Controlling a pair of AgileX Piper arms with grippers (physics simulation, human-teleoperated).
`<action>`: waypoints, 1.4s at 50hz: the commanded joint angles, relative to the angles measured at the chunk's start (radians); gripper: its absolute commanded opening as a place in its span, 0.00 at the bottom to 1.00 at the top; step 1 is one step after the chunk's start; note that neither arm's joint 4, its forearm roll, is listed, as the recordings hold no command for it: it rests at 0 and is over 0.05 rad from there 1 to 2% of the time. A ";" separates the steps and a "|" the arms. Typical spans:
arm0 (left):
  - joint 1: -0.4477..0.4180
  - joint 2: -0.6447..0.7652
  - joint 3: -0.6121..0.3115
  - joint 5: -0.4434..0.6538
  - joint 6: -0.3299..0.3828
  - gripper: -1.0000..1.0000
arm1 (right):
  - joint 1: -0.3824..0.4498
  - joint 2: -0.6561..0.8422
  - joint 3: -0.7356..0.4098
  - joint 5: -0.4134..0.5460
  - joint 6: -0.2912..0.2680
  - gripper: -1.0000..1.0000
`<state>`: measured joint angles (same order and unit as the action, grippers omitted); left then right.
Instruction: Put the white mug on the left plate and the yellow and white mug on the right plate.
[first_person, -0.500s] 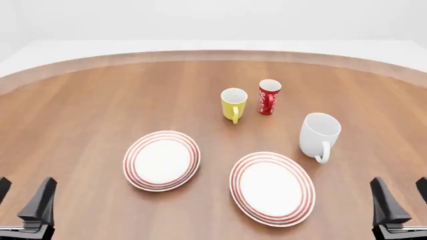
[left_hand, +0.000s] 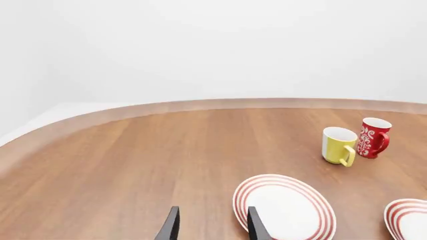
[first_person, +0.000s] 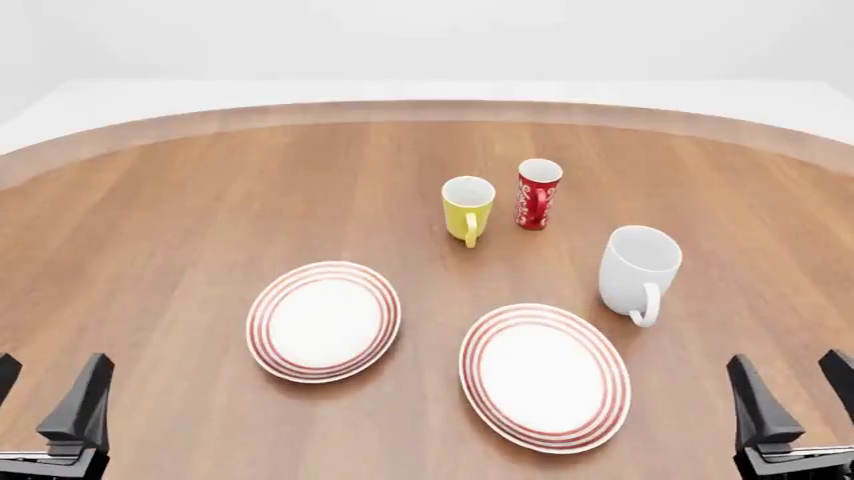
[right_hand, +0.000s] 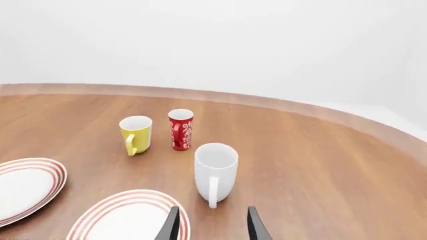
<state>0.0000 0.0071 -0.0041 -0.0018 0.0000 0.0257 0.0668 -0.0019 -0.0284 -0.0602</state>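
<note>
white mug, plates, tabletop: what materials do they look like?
White mug: looks like glazed ceramic, plain glossy white with soft highlights on the wall. Left plate and right plate: likely glazed ceramic too, smooth white with red rings painted near the rim. Table: wood or wood veneer, brown grain streaks and a satin sheen. These are renders, so all of this is look only.

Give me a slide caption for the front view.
Three upright cups behind two empty red-ringed plates, both open grippers waiting at the near edge.
</note>
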 joint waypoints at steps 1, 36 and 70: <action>0.000 0.000 0.000 0.000 0.000 1.00 | 0.007 0.120 0.000 -0.097 -0.016 1.00; 0.000 0.000 0.000 0.000 0.000 1.00 | -0.008 0.771 0.000 -0.666 -0.036 1.00; 0.000 0.000 0.000 0.000 0.000 1.00 | -0.024 1.242 -0.079 -0.993 -0.013 1.00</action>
<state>0.0000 0.0075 -0.0043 -0.0019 0.0000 0.0028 1.2093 -0.0541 -0.9647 -0.0750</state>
